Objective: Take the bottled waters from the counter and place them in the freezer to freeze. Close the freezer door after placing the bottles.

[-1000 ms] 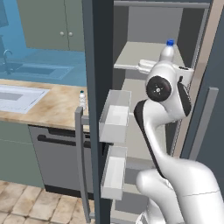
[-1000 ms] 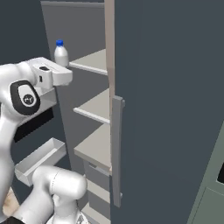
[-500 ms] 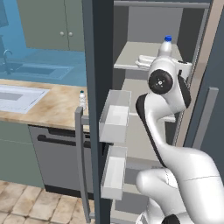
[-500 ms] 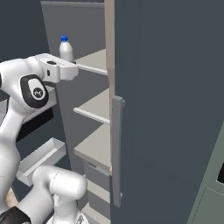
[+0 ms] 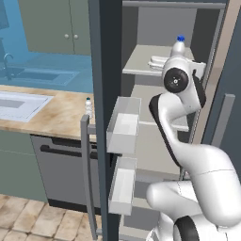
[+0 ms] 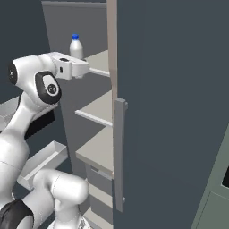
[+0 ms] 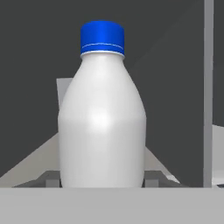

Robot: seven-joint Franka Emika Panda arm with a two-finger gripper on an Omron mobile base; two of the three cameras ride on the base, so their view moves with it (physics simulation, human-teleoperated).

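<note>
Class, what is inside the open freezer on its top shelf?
A bottled water stands upright, gripped by the hand. The pale thing at the shelf is part of the hand; the arm hides what is behind.

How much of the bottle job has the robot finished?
Nothing looks finished yet. In hand: the gripper is shut on one bottle, holding it upright at the freezer's top shelf. Left: let go of it there, fetch the second bottle standing on the counter, put it in too, then shut the freezer door, which stands wide open.
</note>
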